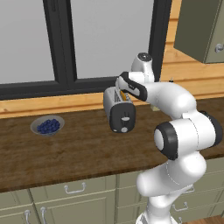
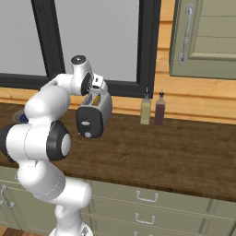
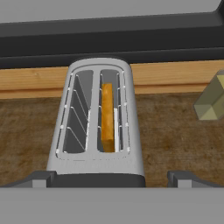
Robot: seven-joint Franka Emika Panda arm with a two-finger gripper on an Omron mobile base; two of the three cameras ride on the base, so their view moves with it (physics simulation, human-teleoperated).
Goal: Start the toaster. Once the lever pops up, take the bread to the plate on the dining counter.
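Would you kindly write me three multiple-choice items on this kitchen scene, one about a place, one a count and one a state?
1. Where does the bread sit in the hand view?
A. right-hand slot of the toaster
B. left-hand slot
C. on the worktop

2. How many bottles stand by the wall?
A. one
B. two
C. four

3. How is the pincer?
A. shut on the bread
B. shut on nothing
C. open, holding nothing

Answers:
1 A, the orange slice stands in the right-hand slot.
2 B, a pale and a dark one stand side by side.
3 C, its tips stand wide apart either side of the toaster's end.
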